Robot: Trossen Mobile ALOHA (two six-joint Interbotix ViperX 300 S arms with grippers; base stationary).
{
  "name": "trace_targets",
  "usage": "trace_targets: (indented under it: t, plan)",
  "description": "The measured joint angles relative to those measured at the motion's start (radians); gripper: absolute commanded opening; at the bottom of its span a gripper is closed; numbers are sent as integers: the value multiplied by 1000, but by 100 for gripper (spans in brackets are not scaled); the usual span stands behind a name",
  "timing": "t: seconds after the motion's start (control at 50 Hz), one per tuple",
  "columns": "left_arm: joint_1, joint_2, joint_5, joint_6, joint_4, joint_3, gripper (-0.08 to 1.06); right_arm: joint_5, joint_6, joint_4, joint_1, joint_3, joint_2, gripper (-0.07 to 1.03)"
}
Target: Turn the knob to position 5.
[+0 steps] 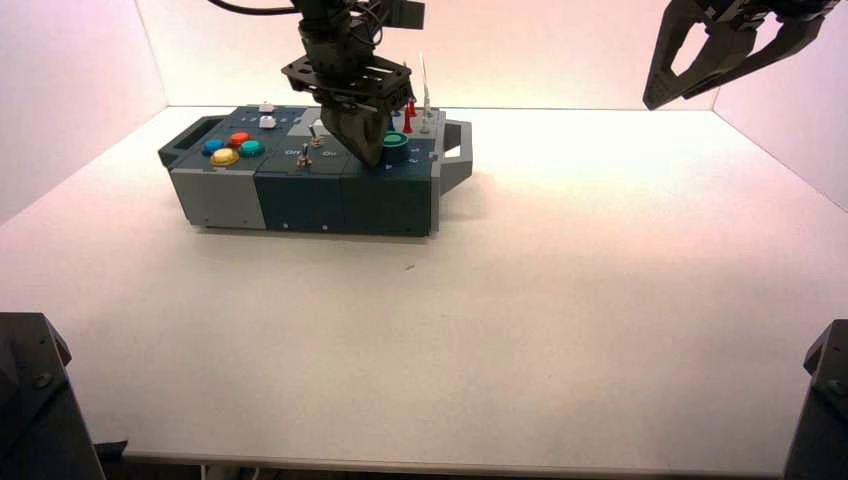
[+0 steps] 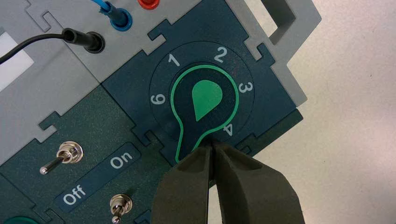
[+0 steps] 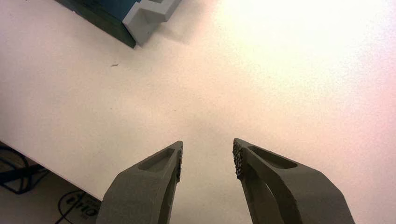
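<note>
So the box (image 1: 215, 200) is sitting toward the far left corner of the table (image 1: 560, 350), and the knob (image 2: 207, 93) is on top of it, close to the box's near right corner. It's the dark green dial with a bright green outline and a teardrop in the middle. I can read 1, 2, 3, 4 and 6 around it, and the pointed tab aims into the gap between 4 and 6. No 5 that I can make out, the left gripper (image 2: 210, 145) is in the way over there.

That left gripper is down low at the knob, jaws pressed together, tips right by the tab on the side where the 4 is. Doesn't look like it's pinching anything. Can't tell if the tips actually touch the knob.

The right gripper (image 3: 208, 144) just hangs above the right part of the table with its jaws spread and nothing between them.

Rest of the box: blue (image 1: 212, 146), red (image 1: 239, 138), yellow (image 1: 224, 157) and green (image 1: 251, 148) push buttons toward its left end, and two metal toggle switches (image 2: 70, 152) around the middle. The one closer to the wires leans toward Off. There's also a blue plug (image 2: 116, 16) and a black plug (image 2: 84, 39) in sockets behind the knob.
</note>
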Motion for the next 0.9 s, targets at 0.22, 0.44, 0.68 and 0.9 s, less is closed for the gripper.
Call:
trace_targets:
  t: [0.22, 0.44, 0.68, 0.9]
  plan:
    - [6, 2, 3, 0, -2, -2, -3, 0, 0, 0, 0, -2, 0, 57]
    - [15, 0, 11, 2, 0, -2, -3, 0, 0, 2, 0, 0, 0, 57]
    - [20, 0, 12, 0, 0, 0, -3, 0, 0, 2, 0, 0, 0, 57]
    - [20, 0, 12, 0, 2, 2, -3, 0, 0, 2, 0, -2, 0, 57]
